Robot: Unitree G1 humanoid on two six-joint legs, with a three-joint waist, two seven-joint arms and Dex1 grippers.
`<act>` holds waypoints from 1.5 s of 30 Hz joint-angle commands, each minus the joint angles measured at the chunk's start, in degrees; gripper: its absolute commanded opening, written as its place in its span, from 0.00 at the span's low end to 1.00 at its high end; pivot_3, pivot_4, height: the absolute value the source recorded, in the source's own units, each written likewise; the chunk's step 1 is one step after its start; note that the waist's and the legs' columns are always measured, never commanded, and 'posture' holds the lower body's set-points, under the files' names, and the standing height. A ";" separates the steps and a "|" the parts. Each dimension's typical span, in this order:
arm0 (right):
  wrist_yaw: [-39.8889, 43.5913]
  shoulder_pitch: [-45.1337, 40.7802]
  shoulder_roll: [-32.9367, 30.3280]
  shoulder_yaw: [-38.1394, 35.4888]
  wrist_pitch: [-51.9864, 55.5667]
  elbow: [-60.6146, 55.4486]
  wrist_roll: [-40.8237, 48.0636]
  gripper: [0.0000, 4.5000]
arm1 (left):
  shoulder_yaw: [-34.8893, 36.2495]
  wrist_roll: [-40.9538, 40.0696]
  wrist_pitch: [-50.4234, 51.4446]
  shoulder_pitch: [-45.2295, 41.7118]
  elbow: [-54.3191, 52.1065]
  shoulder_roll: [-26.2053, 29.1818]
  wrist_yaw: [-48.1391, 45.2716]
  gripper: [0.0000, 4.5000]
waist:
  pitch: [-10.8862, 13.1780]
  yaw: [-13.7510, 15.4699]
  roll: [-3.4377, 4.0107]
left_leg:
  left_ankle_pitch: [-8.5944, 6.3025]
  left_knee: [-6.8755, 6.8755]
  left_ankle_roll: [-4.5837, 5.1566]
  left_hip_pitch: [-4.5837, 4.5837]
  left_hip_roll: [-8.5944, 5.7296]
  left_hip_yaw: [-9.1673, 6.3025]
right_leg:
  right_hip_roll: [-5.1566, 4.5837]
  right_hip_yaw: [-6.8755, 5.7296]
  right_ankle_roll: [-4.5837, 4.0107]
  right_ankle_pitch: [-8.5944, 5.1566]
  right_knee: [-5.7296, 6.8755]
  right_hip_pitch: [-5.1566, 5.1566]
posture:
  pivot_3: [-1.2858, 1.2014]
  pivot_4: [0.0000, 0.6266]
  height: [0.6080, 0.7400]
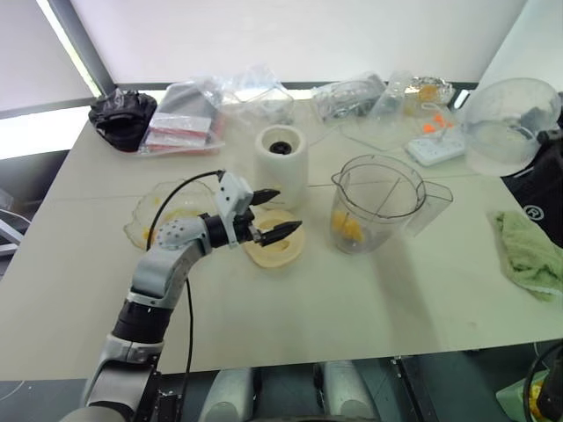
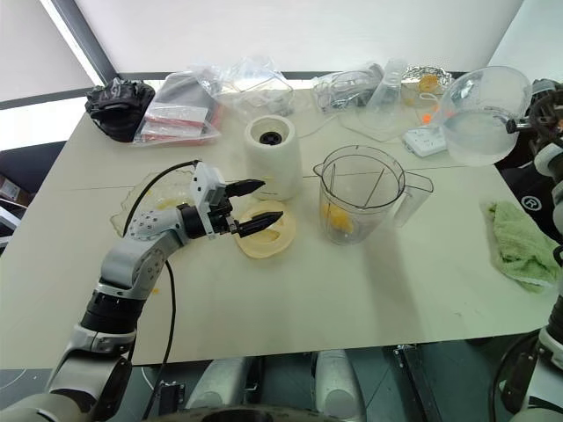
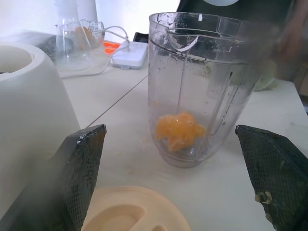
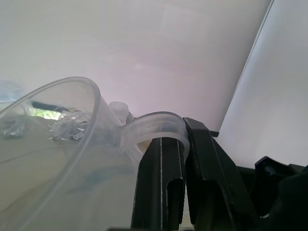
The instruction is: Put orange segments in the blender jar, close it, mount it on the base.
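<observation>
Left eye view gives me the worktop (image 1: pixel 369 299) with clutter along its far edge: a black bundle (image 1: pixel 121 116) at the far left, plastic bags (image 1: pixel 189 119) beside it, a white power strip (image 1: pixel 435 148) toward the right and a green cloth (image 1: pixel 528 251) near the right edge. A flat cream lid (image 1: pixel 277 242) lies in front of the base (image 1: pixel 281 156), and a shallow clear dish (image 1: pixel 163 211) with yellow smears sits to the left of the lid, partly behind my left arm.

The blender jar (image 1: pixel 376 204) stands upright and uncovered to the right of the base, apart from it, its handle toward the right. Orange segments (image 3: pixel 180 131) lie in a clump at its bottom.

My left tool (image 1: pixel 274 214) hangs roughly level just above the lid with its two black fingers (image 3: pixel 82 168) spread wide, gripping nothing; in the left wrist view the jar stands between them further off, and the base bulks close on one side.

My right tool (image 4: pixel 185 163) is raised at the right edge of the scene, fingers clenched on the curved handle of a clear plastic jug (image 2: pixel 486 116), which it holds up off the worktop, above the power strip's end.
</observation>
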 commanded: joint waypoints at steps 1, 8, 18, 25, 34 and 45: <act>2.35 0.18 -3.07 0.25 -3.23 -4.03 -3.56 0.01 | 0.96 -0.76 -1.30 -0.77 -0.99 0.03 -0.36 1.00 | 0.00 0.00 0.00 | 0.00 0.00 0.00 -0.01 0.00 0.00 | 0.00 0.00 0.00 0.00 0.00 -0.01 | 0.52 0.24 1.00; 5.72 2.00 -4.76 2.29 -5.02 -5.20 -8.94 0.01 | 0.52 -0.10 -1.36 -0.67 -1.36 0.37 -0.21 1.00 | 0.00 0.00 0.00 | 0.00 0.01 0.00 -0.19 -0.02 0.00 | 0.00 0.00 0.01 0.01 0.01 -0.20 | 0.52 0.24 1.00; 8.76 2.33 -4.99 4.24 -7.19 -6.53 -14.12 0.01 | 0.34 0.01 -1.39 -0.88 -1.28 0.50 -0.36 1.00 | 0.00 0.01 0.00 | 0.01 0.07 0.00 -0.50 -0.08 -0.01 | 0.01 -0.01 0.19 0.12 0.06 -0.52 | 0.52 0.24 1.00; 9.73 1.25 -4.65 5.20 -7.27 -7.27 -15.43 0.01 | 0.24 0.19 -1.46 -0.91 -1.26 0.50 -0.32 1.00 | 0.00 0.02 0.00 | 0.01 0.11 -0.01 -0.52 -0.09 -0.01 | 0.01 0.00 0.18 0.12 0.06 -0.53 | 0.52 0.24 1.00; 10.10 0.31 -3.19 5.76 -7.15 -6.97 -16.39 0.01 | 0.24 0.33 -1.48 -0.85 -1.30 0.75 -0.33 1.00 | 0.00 0.01 0.00 | 0.01 0.12 -0.01 -0.52 -0.10 -0.01 | 0.01 0.00 0.20 0.14 0.07 -0.53 | 0.52 0.24 1.00; 4.19 -1.42 4.48 -2.91 7.17 -4.50 -8.95 0.01 | 0.14 0.63 -1.49 -0.64 -1.15 0.99 -0.07 1.00 | -0.02 0.18 -0.02 | 0.01 0.18 -0.01 -0.55 -0.09 -0.03 | 0.00 0.00 0.19 0.14 0.11 -0.53 | 0.52 0.24 1.00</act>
